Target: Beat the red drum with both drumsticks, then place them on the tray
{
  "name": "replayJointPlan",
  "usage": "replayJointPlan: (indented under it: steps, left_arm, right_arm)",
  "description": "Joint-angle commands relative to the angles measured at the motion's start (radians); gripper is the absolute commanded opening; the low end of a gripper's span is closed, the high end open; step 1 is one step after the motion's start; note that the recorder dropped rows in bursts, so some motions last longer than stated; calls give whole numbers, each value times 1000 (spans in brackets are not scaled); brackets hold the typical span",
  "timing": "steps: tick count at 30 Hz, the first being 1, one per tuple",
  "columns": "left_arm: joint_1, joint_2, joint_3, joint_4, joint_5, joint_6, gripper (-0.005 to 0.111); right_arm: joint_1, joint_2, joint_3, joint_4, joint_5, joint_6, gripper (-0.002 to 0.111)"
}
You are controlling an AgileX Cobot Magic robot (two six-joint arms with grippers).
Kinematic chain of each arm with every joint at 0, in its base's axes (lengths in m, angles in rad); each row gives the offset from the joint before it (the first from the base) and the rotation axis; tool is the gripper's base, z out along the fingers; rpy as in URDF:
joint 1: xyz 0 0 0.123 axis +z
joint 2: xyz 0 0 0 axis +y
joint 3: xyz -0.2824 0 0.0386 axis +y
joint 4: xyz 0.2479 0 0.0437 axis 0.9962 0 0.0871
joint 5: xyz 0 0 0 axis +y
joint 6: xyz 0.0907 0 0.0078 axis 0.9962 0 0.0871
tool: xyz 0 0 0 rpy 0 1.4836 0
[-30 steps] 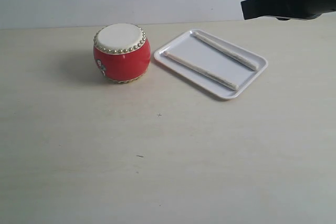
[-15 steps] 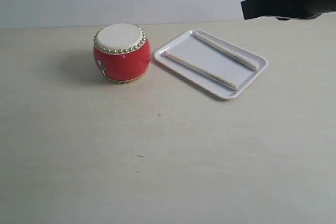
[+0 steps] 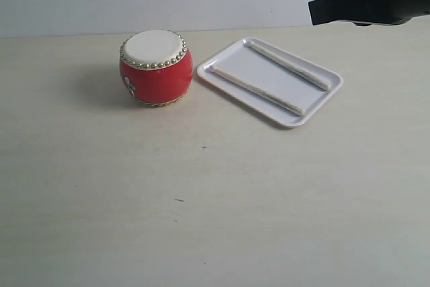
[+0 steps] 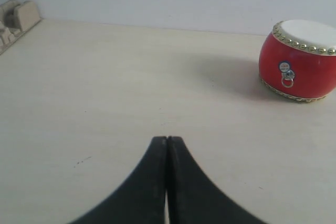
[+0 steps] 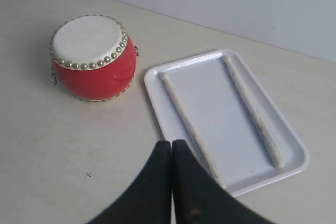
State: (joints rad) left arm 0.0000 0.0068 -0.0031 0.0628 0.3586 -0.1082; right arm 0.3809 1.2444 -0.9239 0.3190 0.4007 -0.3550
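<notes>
Black jaws met, empty, on the left gripper (image 4: 167, 139) and raised right gripper (image 5: 171, 142). Two drumsticks (image 3: 256, 90) lay in one tray (image 3: 272, 75), beside one red drum (image 3: 156, 78).

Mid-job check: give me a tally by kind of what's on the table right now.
red drum: 1
drumsticks: 2, both lying in the tray
tray: 1
Total: 4

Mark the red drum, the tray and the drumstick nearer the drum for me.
red drum (image 3: 156, 77), exterior view, red side wall.
tray (image 3: 269, 74), exterior view, bare middle of its floor.
drumstick nearer the drum (image 3: 255, 89), exterior view, middle of its shaft.
</notes>
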Motion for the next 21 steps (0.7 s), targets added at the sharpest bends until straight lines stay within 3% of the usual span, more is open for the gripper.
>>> replayJointPlan:
  steps: [1, 21]
  left_arm:
    - [1, -7, 3, 2, -4, -3, 0]
    - [1, -7, 3, 2, -4, -1, 0]
  right_arm:
    - [-9, -6, 5, 3, -14, 2, 0]
    - [-9, -6, 51, -26, -35, 0, 0]
